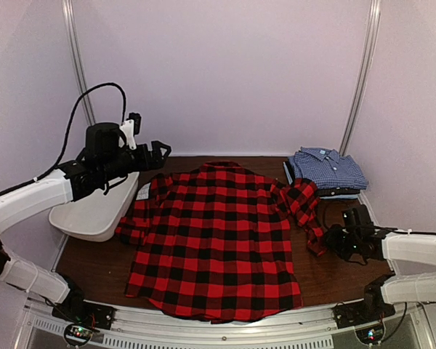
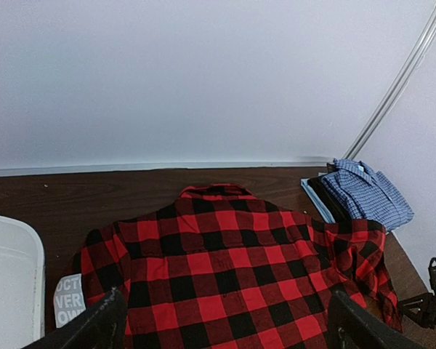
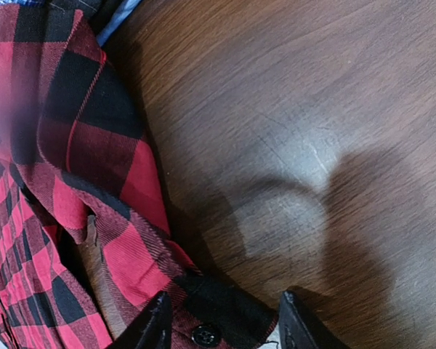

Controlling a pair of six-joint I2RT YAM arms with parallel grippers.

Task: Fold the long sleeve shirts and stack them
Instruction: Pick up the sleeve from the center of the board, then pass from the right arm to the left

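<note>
Red-and-black buffalo plaid flannel shirt (image 1: 214, 243): it is lying spread flat, collar toward the back wall, across the middle of the dark brown wooden counter (image 1: 338, 280). Its hem is reaching the near edge. One sleeve is lying bunched and folded back along the right-hand side of the body. That sleeve's dark cuff (image 3: 229, 309), with a black button (image 3: 206, 334), is resting on bare wood.

Blue-and-white fine check shirt (image 1: 328, 169): it is sitting folded at the back right corner of the counter, collar up. A dark layer is showing under its near edge. The bunched plaid sleeve is lying just beside it.

Right claw (image 3: 221, 320): it is sitting low at the counter's right side with its fingers standing apart. They are straddling the buttoned cuff, one finger on each side. Whether the pads are pressing the cloth cannot be told.

Left claw (image 1: 158, 153): it is hovering raised at the back left, above the counter, with its fingers spread wide and nothing between them. In its wrist view it is pointing toward the plaid shirt's collar.

White plastic tub (image 1: 94, 214): it is standing at the left edge of the counter, beneath the left arm. The plaid shirt's left side is lying just beside it. A white printed tag (image 2: 67, 298) is lying at the shirt's left shoulder, near the tub.
</note>
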